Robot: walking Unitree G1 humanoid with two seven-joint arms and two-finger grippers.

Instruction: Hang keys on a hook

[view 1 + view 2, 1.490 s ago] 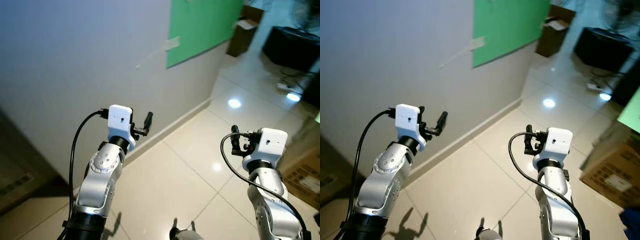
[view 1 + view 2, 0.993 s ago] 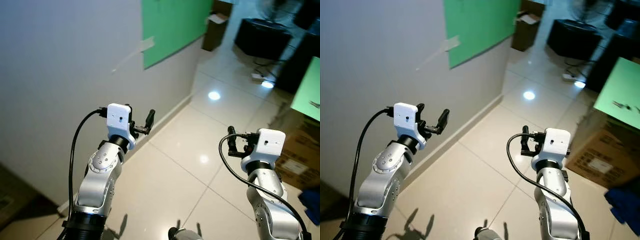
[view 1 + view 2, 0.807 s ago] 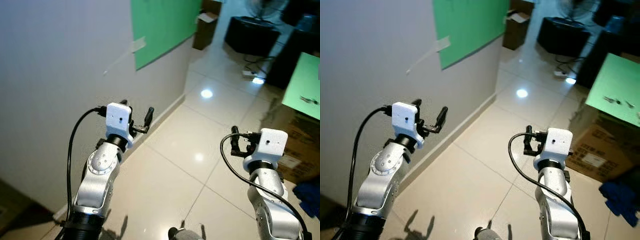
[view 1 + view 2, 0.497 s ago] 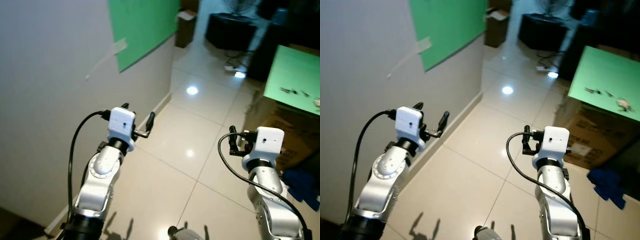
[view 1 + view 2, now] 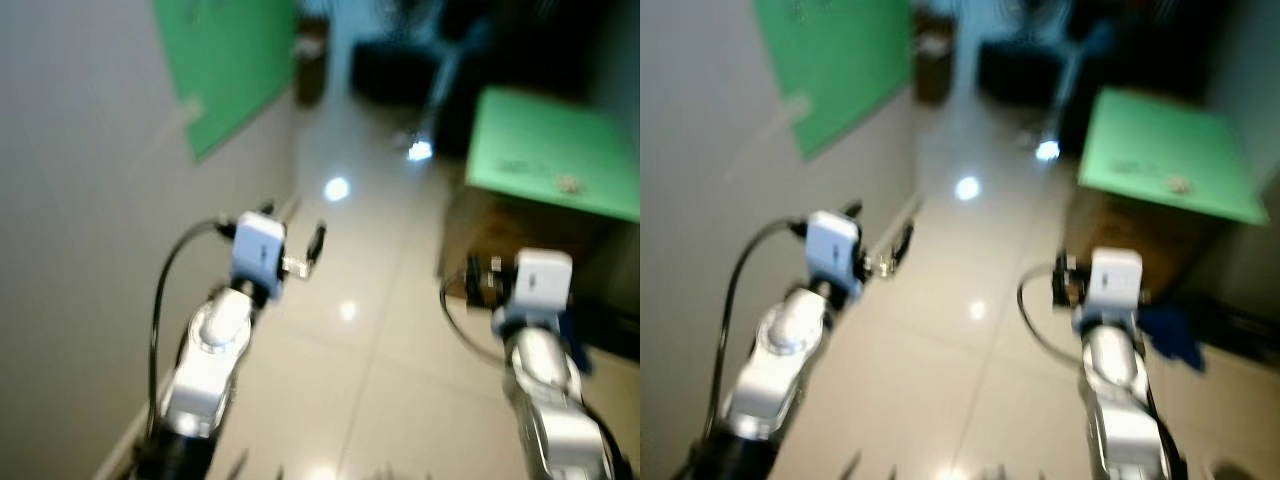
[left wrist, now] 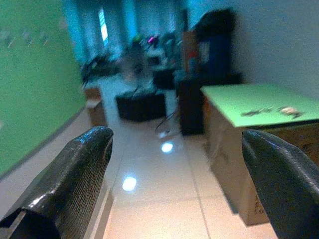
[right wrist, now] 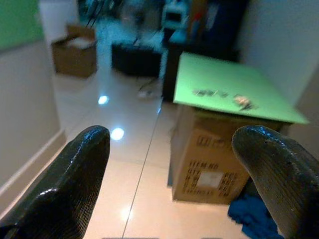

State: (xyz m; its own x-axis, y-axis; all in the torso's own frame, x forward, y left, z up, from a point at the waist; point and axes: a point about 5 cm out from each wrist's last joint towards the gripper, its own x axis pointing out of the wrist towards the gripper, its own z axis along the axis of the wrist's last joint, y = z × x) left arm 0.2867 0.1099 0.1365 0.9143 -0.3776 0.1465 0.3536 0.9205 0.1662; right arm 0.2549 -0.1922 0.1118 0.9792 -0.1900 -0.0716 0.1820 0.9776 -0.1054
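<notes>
The green table (image 7: 234, 84), set on a cardboard box (image 7: 212, 149) well ahead, carries the small keys (image 7: 219, 93), while the left gripper (image 6: 174, 169) and right gripper (image 7: 172, 169), both spread apart and empty, are held forward, judged ready for the pickup approach.

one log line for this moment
phase: approaching green table | left gripper: open, empty | right gripper: open, empty | small items on tabletop | head views blurred
</notes>
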